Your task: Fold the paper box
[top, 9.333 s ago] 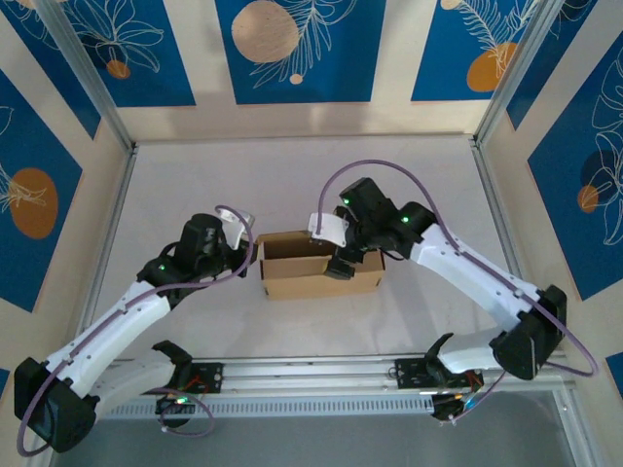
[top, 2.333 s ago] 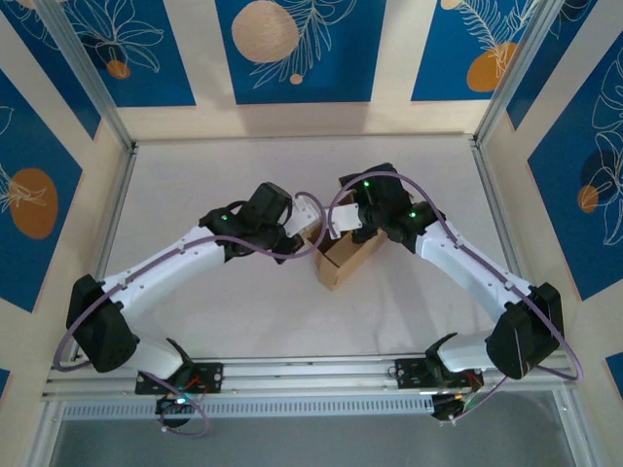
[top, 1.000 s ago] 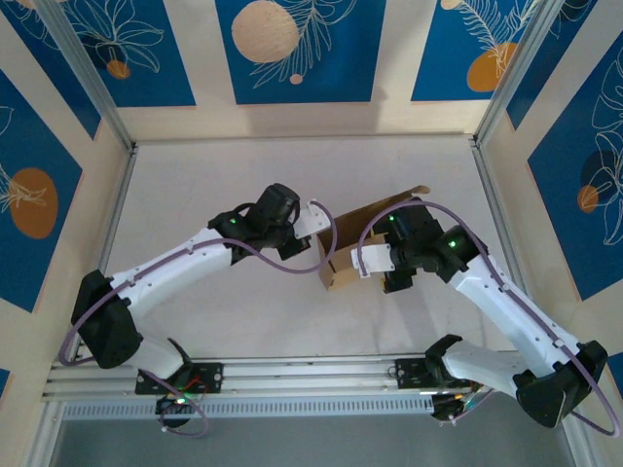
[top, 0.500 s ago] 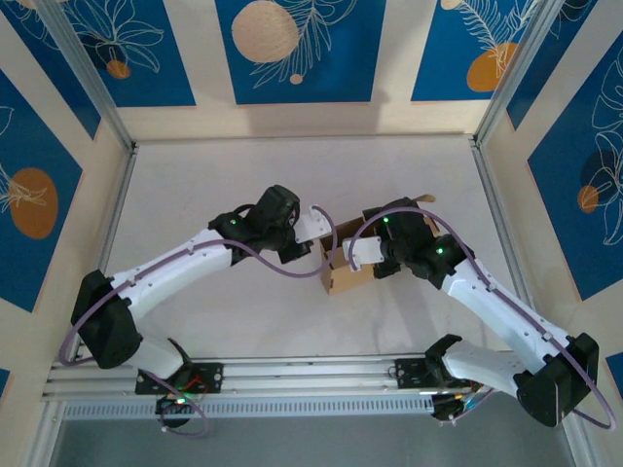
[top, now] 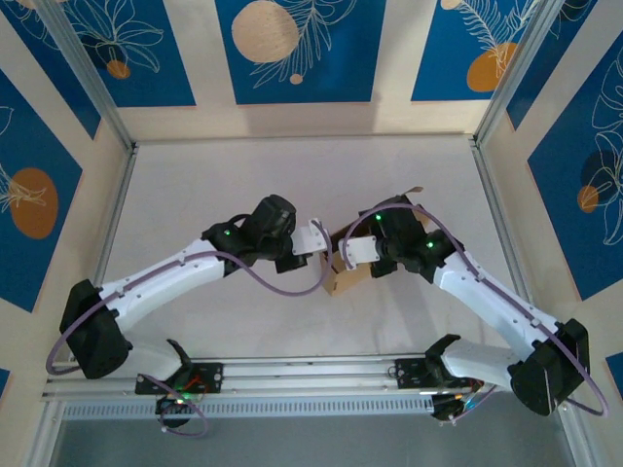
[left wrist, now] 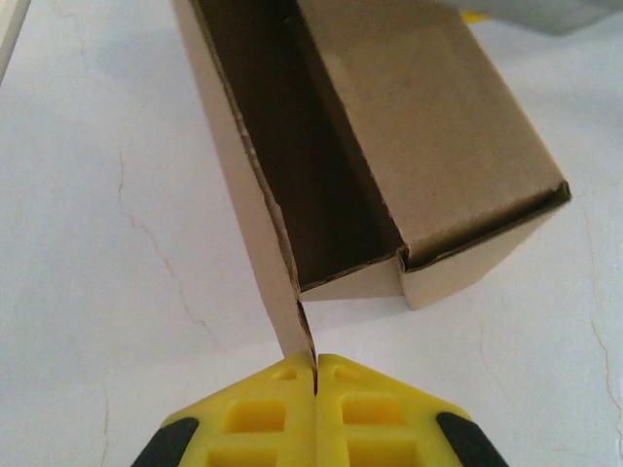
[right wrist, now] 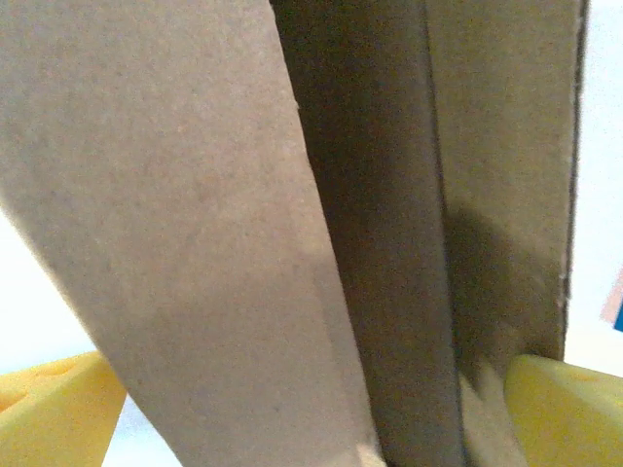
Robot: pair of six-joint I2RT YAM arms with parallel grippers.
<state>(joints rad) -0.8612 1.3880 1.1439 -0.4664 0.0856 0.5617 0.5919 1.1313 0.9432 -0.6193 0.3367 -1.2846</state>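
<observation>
The paper box (top: pixel 347 281) is plain brown cardboard, standing mid-table between both arms and largely covered by them. A corner of a flap (top: pixel 415 192) pokes out behind the right arm. In the left wrist view the paper box (left wrist: pixel 428 146) lies open with a dark inside. My left gripper (left wrist: pixel 314 370) is shut on the thin lower edge of its near side wall. From above, the left gripper (top: pixel 328 259) meets the box's left end. My right gripper (right wrist: pixel 311 413) is open, its yellow fingers (right wrist: pixel 54 409) far apart with cardboard panels (right wrist: pixel 195 243) between them. Seen from above, the right gripper (top: pixel 356 267) is over the box.
A white tabletop (top: pixel 292 175) lies inside a metal frame, with a rail (top: pixel 311 370) along the near edge. Blue patterned walls stand at the back and sides. Bare table shows around the box in the left wrist view (left wrist: pixel 117 243).
Over the last second my right gripper came left onto the box, and the raised flap dropped lower. My left gripper shifted slightly. Before that the box was turned diagonal.
</observation>
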